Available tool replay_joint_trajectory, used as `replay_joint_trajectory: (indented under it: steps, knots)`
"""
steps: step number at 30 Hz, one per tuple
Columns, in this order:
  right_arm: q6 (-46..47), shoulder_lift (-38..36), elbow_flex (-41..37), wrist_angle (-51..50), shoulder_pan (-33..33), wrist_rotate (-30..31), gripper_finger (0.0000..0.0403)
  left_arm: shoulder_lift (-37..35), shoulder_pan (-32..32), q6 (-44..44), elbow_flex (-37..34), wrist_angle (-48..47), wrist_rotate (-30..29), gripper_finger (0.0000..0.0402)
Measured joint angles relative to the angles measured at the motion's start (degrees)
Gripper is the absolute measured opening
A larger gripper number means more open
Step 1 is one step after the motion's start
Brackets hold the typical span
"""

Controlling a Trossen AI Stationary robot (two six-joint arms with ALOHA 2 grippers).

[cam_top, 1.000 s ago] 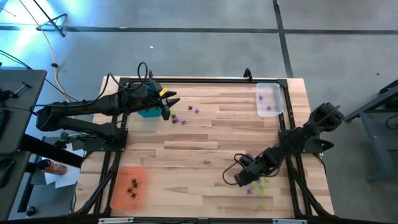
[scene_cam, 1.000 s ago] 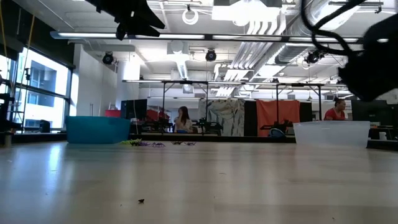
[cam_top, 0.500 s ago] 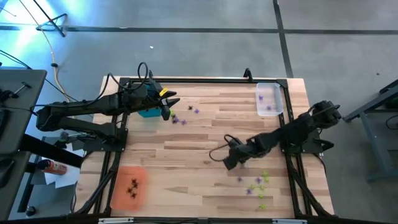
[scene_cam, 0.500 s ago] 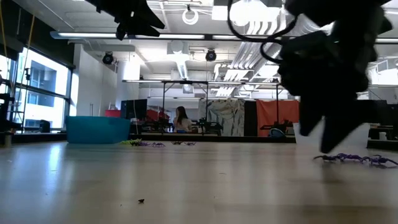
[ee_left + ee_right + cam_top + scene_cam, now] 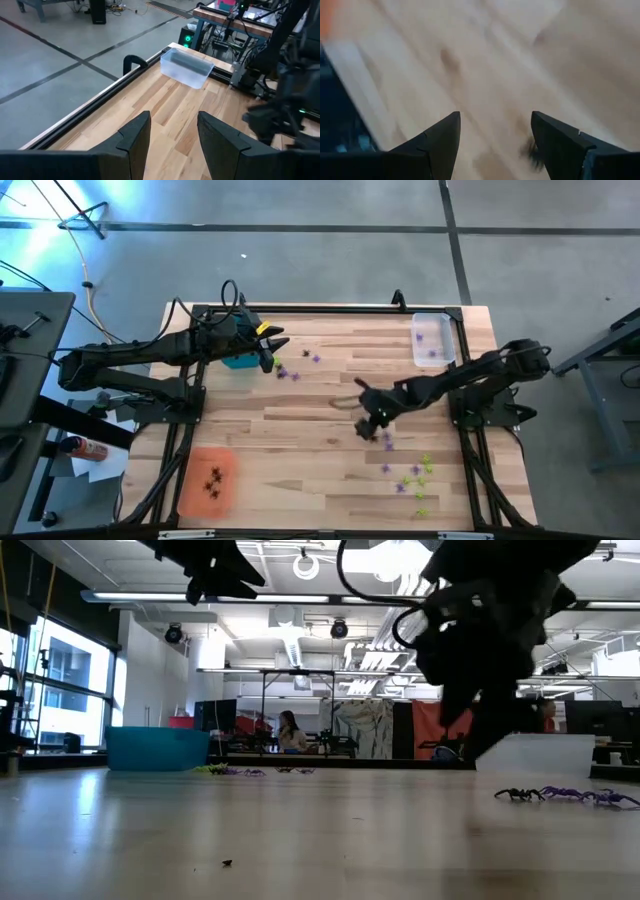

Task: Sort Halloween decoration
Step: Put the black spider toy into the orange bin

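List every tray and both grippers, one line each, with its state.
Orange tray: holds dark trinkets.
Clear tray: holds purple trinkets.
Teal tray: contents hidden under left arm.
Left gripper: jaws open, empty.
Right gripper: jaws open, empty, above the table.

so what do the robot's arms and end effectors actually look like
Both arms are dark, nearly black, jointed tubes with loose black cables looping off them. The left end effector shows a yellow marking by its wrist. Each has two flat, dark, angular fingers, as on the right end effector.
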Motion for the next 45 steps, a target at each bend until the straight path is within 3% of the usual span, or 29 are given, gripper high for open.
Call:
replay_joint_trajectory:
  steps: [4, 9, 15, 21, 24, 31, 39, 45]
  knots:
    - [-7.36, 0.38, 0.0, -4.78, 4.01, 1.98, 0.024, 0.0, -0.01, -0.08, -0.01, 0.01, 0.0, 0.0152]
    - [-13.89, 0.48, 0.0, -11.14, 4.5, 6.59, 0.024, 0.0, 0.0, -0.65, -0.01, 0.31, 0.0, 0.0152]
    - [-24.49, 0.48, -0.01, -10.87, 6.1, 7.16, 0.024, 0.0, 0.01, -3.19, -0.02, 0.73, 0.0, 0.0152]
    - [-39.56, 0.48, 0.0, -10.38, 10.64, 18.6, 0.024, 0.0, -0.01, -4.48, -0.02, 0.93, -0.02, 0.0152]
    - [-43.35, 0.72, 0.0, -10.05, 11.05, 20.62, 0.024, 0.0, -0.01, -6.19, 0.0, 0.93, -0.02, 0.0152]
    - [-47.81, 3.48, 0.0, -6.3, 11.05, 18.2, 0.024, 0.0, 0.0, -7.68, -0.01, 0.95, -0.02, 0.0152]
    - [-45.62, 6.52, 0.19, -3.8, 12.66, 18.16, 0.0238, 0.0, 0.0, -7.66, -0.01, 0.95, -0.02, 0.0152]
    - [-43.82, 6.88, 0.24, -4.72, 14.03, 19.97, 0.0203, 0.0, -0.01, -7.66, -0.01, 0.95, -0.02, 0.0152]
